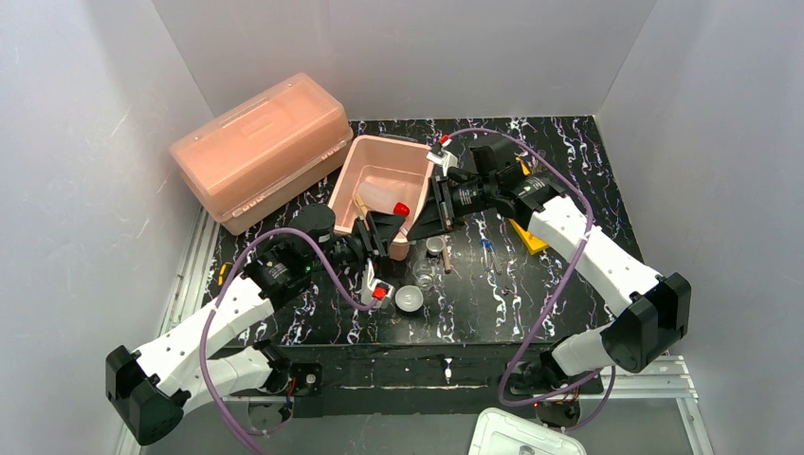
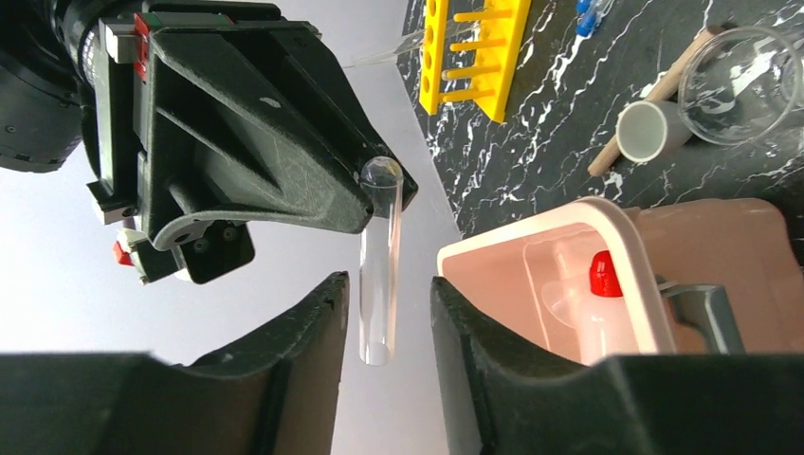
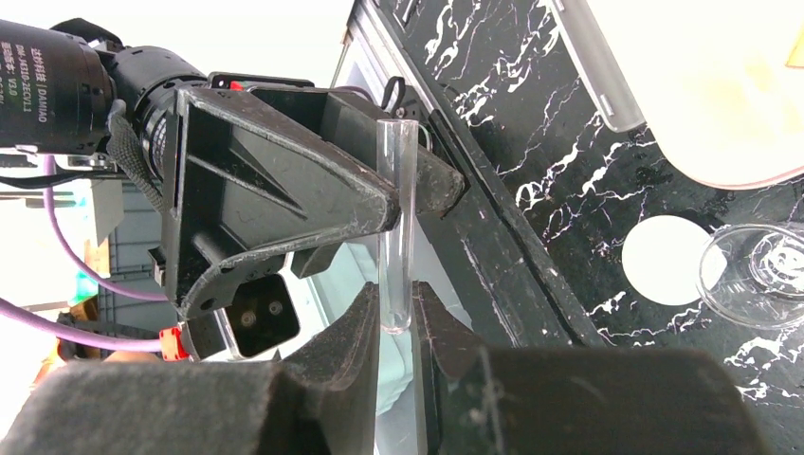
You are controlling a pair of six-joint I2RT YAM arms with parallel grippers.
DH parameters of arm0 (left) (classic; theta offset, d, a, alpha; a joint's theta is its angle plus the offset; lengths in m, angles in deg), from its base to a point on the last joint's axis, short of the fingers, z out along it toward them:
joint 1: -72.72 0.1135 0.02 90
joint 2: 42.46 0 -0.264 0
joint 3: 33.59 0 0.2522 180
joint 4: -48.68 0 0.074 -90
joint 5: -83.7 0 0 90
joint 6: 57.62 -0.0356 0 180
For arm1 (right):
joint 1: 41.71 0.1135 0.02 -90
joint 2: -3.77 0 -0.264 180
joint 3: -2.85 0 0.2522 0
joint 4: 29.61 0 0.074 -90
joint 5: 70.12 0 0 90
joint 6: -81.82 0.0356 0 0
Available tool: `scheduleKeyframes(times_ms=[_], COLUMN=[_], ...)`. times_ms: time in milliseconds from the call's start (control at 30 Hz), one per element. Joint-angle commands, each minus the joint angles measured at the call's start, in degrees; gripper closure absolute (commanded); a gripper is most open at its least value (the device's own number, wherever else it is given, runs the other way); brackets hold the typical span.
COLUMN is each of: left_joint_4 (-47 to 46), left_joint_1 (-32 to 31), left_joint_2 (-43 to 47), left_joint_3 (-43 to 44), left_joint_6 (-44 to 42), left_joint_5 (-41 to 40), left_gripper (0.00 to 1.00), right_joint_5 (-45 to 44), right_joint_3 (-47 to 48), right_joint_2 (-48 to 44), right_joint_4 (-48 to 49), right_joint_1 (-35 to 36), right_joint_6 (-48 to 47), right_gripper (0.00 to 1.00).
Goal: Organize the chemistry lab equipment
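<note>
Glass tube (image 2: pixel 379 275) hangs in mid-air just beside the pink tub (image 2: pixel 521 226), its round end pinched by the right claw (image 3: pixel 396 318), while the left claw (image 2: pixel 389 299) stands apart around its open end, where an off-centre squeeze could crack it or knock it loose.

There are two grippers, the left gripper (image 2: pixel 389 281) and the right gripper (image 3: pixel 396 289), with one thin tube (image 2: pixel 381 265) between them. The bench (image 1: pixel 569 152) carries one yellow holed rack (image 2: pixel 474 52), one clear beaker (image 2: pixel 740 85), one small white cup (image 2: pixel 649 130), one wooden stick (image 2: pixel 607 157) and one white dish (image 1: pixel 409 300). There is also one pink tub (image 2: pixel 488 294) with one white squeeze bottle (image 2: pixel 599 284) in it, and one large pink lidded box (image 1: pixel 261 152).
</note>
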Motion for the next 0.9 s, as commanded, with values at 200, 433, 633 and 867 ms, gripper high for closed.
scheduleKeyframes(times_ms=[200,433,633,867], left_joint_4=[-4.0,-4.6,-6.6,1.3], left_joint_1=[-1.0,-1.3,-1.4,-1.4], left_joint_2=[1.1,1.8,1.5,-2.7], left_joint_3=[-1.6,-2.7,1.8,15.4], left_joint_6=[0.9,3.2,26.9,70.4], left_joint_5=[-3.0,-3.8,-6.5,-13.4], left_gripper=[1.00,1.00,1.00,0.98], right_joint_5=[-1.4,-5.3,-19.3,-25.6], right_joint_3=[-1.4,0.3,2.2,-4.4], right_joint_2=[-0.9,-3.1,-10.3,-21.4], right_joint_4=[6.0,6.1,4.7,12.6], right_joint_1=[0.3,0.6,0.5,0.5], right_joint_6=[4.2,4.4,-1.2,-7.7], right_gripper=[0.93,0.57,0.38,0.26])
